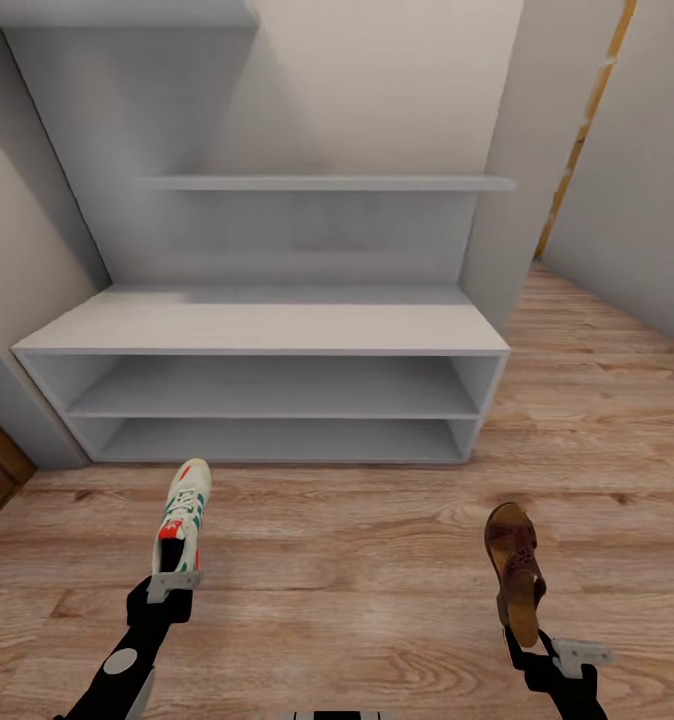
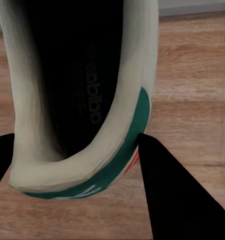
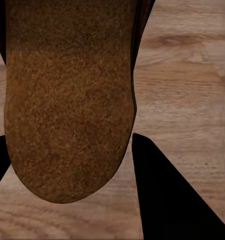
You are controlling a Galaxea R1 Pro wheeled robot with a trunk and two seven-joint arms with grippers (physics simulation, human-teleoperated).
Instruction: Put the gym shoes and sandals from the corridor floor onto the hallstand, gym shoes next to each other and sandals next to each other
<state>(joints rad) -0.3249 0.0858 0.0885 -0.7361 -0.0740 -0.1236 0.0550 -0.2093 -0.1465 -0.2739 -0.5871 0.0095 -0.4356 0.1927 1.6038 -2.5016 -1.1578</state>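
My left gripper (image 1: 173,583) is clamped on the heel of a gym shoe (image 1: 182,518), one finger (image 2: 177,195) outside the green-striped wall. The toe points away from my fingers toward the hallstand (image 1: 267,330). My right gripper (image 1: 529,645) is closed on the heel end of a sandal (image 1: 515,565), its tan sole (image 3: 67,100) lying between my fingers (image 3: 177,195).

I judge the shoe light, with a soft collar that may fold, so a grip low on the stiff heel counter suits it. The sandal's wedge looks rigid and grainy, unlikely to slip; its straps would be a poor hold.

Beyond both toes lies bare corridor floor (image 1: 357,540), then the hallstand with its flat top and two open shelves, nothing on them.
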